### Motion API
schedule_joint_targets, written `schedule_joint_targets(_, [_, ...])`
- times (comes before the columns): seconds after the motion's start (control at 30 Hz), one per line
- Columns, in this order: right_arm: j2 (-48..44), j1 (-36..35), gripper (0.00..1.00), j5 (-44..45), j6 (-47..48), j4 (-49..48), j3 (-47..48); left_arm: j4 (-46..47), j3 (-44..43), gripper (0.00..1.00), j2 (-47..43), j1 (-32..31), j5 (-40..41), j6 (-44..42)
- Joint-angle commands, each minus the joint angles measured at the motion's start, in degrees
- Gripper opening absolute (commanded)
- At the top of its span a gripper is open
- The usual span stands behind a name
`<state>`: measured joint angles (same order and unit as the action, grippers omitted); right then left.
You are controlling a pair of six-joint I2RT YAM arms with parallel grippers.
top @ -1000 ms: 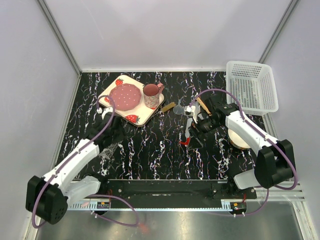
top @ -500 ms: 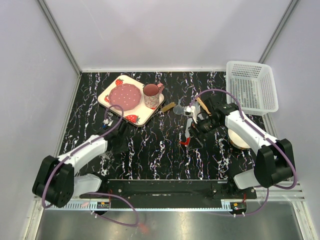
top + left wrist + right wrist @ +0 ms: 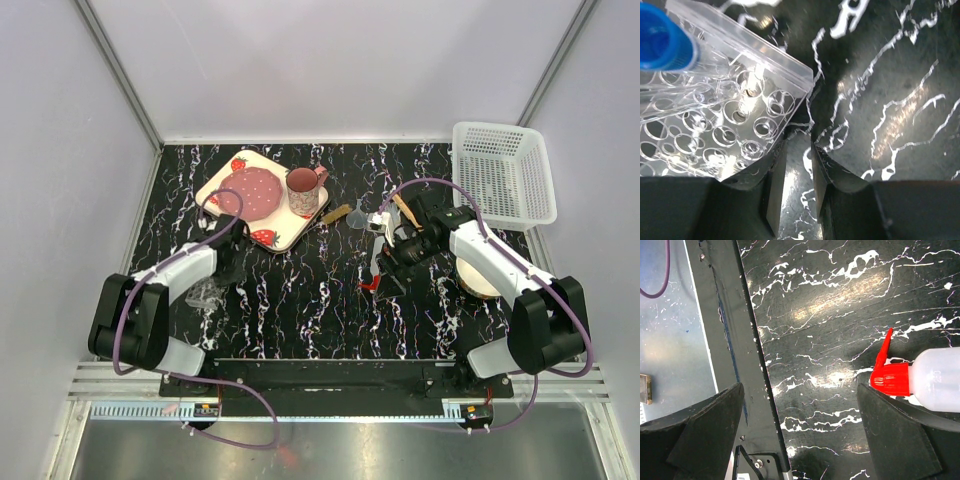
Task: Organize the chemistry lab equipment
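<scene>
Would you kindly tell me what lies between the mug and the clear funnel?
A wooden-handled tool lies on the table between the mug and the funnel, seen in the top view.

table [image 3: 330, 310]: black marble | on it: tube rack [image 3: 207, 293], strawberry tray [image 3: 225, 215], squeeze bottle [image 3: 375, 258], funnel [image 3: 357, 218], white basket [image 3: 505, 175]
</scene>
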<state>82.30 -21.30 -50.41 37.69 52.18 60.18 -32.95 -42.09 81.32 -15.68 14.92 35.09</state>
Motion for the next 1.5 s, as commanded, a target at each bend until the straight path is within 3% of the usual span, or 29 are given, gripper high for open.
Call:
schedule_joint_targets(0.0, [-0.04, 0.29, 1.00, 0.23, 0.98, -0.24, 1.16, 2.71, -4.40, 0.32, 1.82, 3.20, 2.14, -4.94])
schedule_joint_targets(0.3, [-1.09, 0.64, 1.00, 0.23, 0.80, -0.33, 0.99, 2.45, -6.34, 0.33, -2.38, 5.05, -2.07, -5.74])
schedule_joint_targets(0.53, [-6.36, 1.09, 1.00, 3.30, -0.87, 0.37, 2.13, 0.35, -4.50, 0.46, -17.91, 5.05, -8.32, -5.47])
schedule_joint_targets(0.63, [-9.70, 1.17, 1.00, 7.51, 0.36, 3.79, 4.32, -1.84, -5.28, 0.57, -25.12, 5.31, -9.55, -6.44])
schedule_joint_targets(0.73, [-12.34, 1.17, 1.00, 12.43, -1.03, 5.82, 7.31, -3.52, -6.43, 0.78, -31.45, 5.66, -10.87, -7.23])
schedule_joint_targets(0.8, [-13.31, 1.17, 1.00, 15.34, -2.44, 6.17, 9.42, -3.88, -6.52, 0.98, -34.37, 5.75, -12.36, -7.49])
schedule_joint_targets(0.97, [-13.49, 1.17, 1.00, 20.43, -9.11, 6.09, 14.60, -5.72, -5.82, 0.99, -42.11, 6.01, -12.36, -5.12])
schedule_joint_targets(1.2, [-12.43, 2.40, 1.00, 20.71, -15.28, 6.26, 18.21, -4.23, -3.36, 0.99, -46.60, 5.93, -26.76, -6.61])
schedule_joint_targets(1.47, [-9.53, 10.12, 1.00, 19.92, -20.29, 6.18, 18.22, -2.03, 0.24, 0.99, -48.71, 5.93, -33.90, -7.06])
